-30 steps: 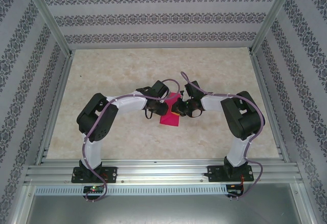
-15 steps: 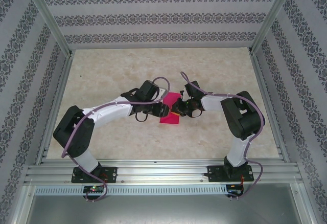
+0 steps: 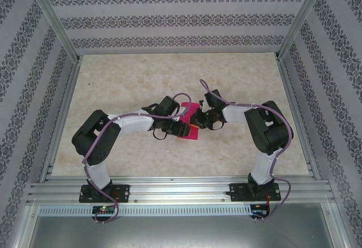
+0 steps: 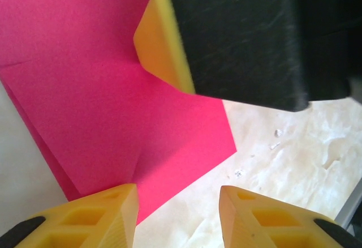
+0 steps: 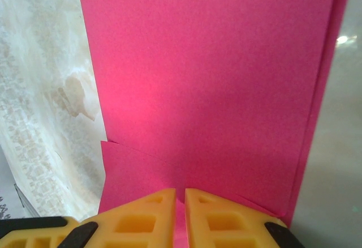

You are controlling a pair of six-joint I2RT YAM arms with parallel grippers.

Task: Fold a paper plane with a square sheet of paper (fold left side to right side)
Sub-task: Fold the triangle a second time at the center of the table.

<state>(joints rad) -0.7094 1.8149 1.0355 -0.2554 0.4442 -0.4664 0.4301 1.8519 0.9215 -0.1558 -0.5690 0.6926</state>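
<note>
1. The left gripper (image 4: 178, 194), fingers spread, hovers over a corner of the folded pink paper (image 4: 113, 89).
2. The paper lies mid-way across the table (image 3: 141, 78), with bare surface all around.
3. The right gripper (image 5: 180, 194) rests on the paper.

Folded sheet of paper (image 3: 190, 124) lies flat on the table (image 3: 141, 78), about midway between its left and right sides and nearer the arm bases than the far wall. Left gripper (image 3: 179, 128) sits over the sheet's left part. Right gripper (image 3: 198, 122) meets the sheet from the right, facing the left gripper across it. Right wrist view: sheet edge runs in between the fingertips. Left wrist view: one left finger (image 4: 107, 217) over the sheet's corner, the other over bare table; a right-gripper finger rests on the sheet just beyond.
</note>
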